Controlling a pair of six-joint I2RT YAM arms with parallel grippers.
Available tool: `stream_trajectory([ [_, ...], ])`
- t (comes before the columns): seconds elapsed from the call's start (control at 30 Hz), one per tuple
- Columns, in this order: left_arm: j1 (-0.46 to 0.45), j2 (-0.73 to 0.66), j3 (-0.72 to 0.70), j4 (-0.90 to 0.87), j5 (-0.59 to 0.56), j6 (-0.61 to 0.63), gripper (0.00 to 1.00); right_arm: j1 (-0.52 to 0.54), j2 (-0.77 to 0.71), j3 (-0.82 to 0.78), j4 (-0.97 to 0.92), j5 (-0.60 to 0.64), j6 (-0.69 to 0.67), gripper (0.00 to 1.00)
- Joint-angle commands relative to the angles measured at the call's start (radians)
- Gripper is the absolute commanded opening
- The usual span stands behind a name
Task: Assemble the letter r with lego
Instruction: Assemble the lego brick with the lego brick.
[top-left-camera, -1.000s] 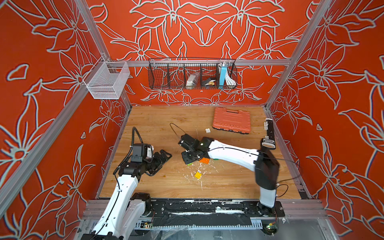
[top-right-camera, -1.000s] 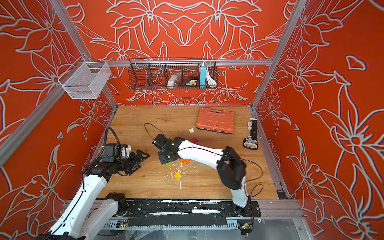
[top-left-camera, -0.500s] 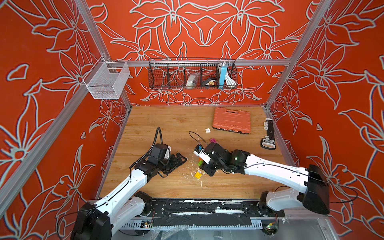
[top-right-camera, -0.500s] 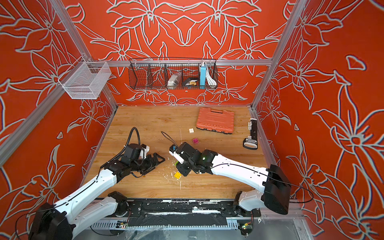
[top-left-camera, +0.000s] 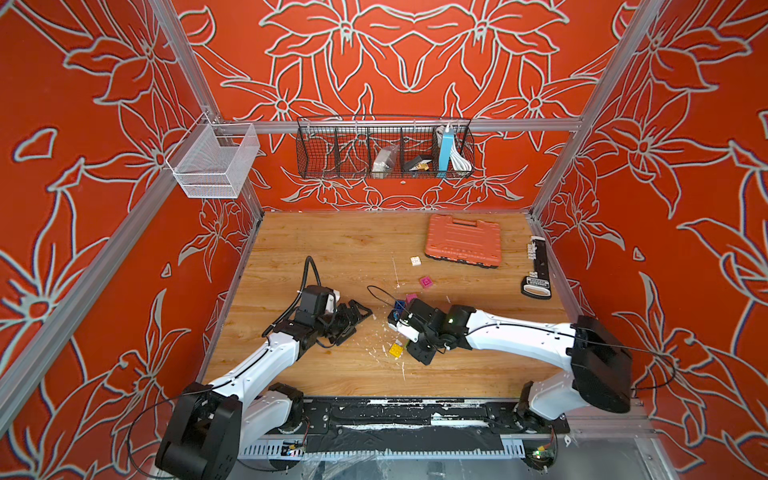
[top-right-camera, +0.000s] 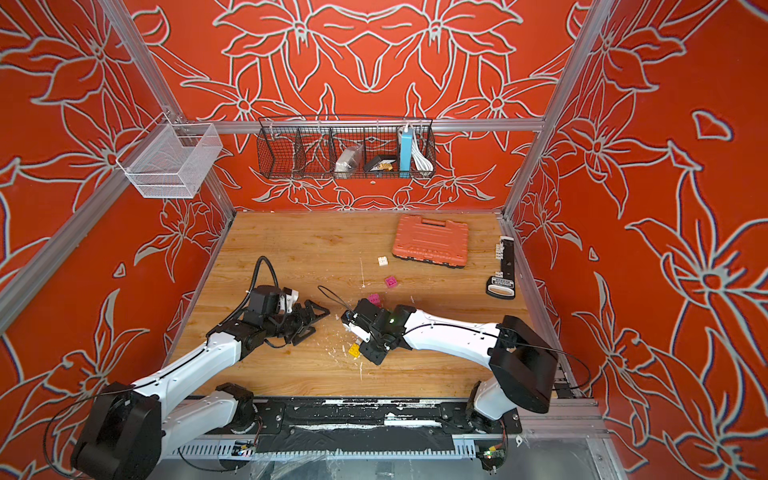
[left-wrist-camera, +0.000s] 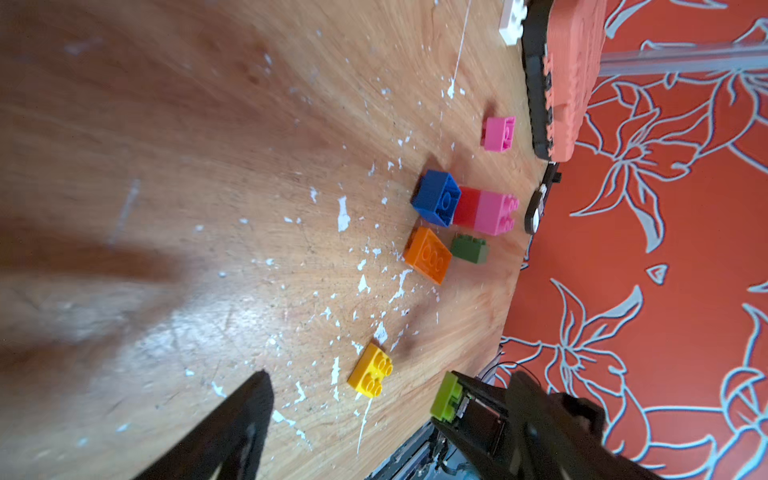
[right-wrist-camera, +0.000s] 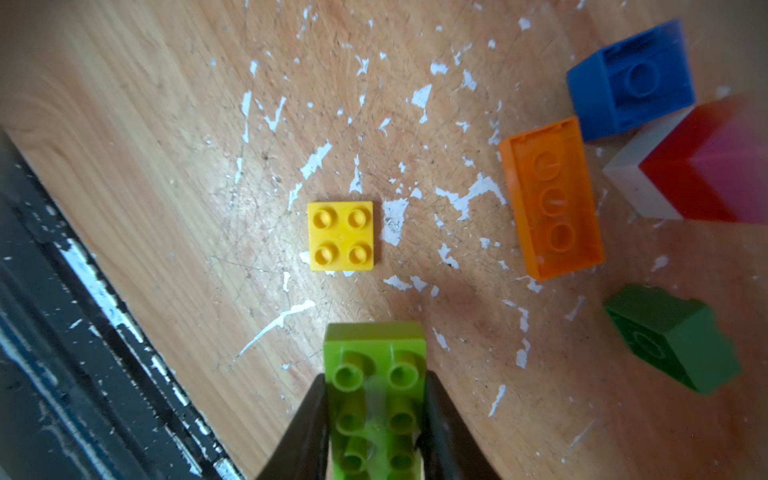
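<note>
Red floral walls (top-left-camera: 374, 62), aluminium rails (top-left-camera: 519, 124), black wire basket (top-left-camera: 320, 153), white mesh basket (top-left-camera: 208, 166), paint-flecked wooden tabletop (top-left-camera: 332, 249).

Lime brick (right-wrist-camera: 376, 374) gripped, yellow brick (right-wrist-camera: 340, 236) apparently apart

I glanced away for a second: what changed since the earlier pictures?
The right claw, still shut on the lime brick, drew back toward the front edge, now near the yellow brick. The left claw, open, swung in toward the centre. The magenta brick and orange case stayed put.

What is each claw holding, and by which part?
The right claw grips the lime brick across its long sides; the left claw is open and holds nothing.
</note>
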Motion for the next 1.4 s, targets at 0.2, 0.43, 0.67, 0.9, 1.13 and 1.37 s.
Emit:
stream_trajectory([
  [0.2, 0.088, -0.068, -0.011, -0.055, 0.062, 0.031, 0.88, 0.024, 0.119, 0.106, -0.021, -0.047, 0.082, 0.0],
  [0.43, 0.092, -0.069, -0.01, -0.072, 0.065, 0.043, 0.88, 0.035, 0.18, 0.14, -0.054, -0.037, 0.081, 0.0],
  [0.67, 0.092, -0.069, -0.015, -0.07, 0.068, 0.043, 0.88, 0.035, 0.189, 0.142, -0.076, 0.003, 0.074, 0.0],
  [0.9, 0.093, -0.069, -0.014, -0.069, 0.073, 0.044, 0.88, 0.036, 0.218, 0.154, -0.073, -0.014, 0.077, 0.0],
  [1.13, 0.092, -0.098, -0.021, -0.082, 0.075, 0.046, 0.88, 0.036, 0.236, 0.156, -0.083, -0.005, 0.076, 0.0],
  [1.37, 0.092, -0.146, -0.025, -0.108, 0.067, 0.041, 0.88, 0.036, 0.251, 0.171, -0.127, 0.042, 0.054, 0.0],
])
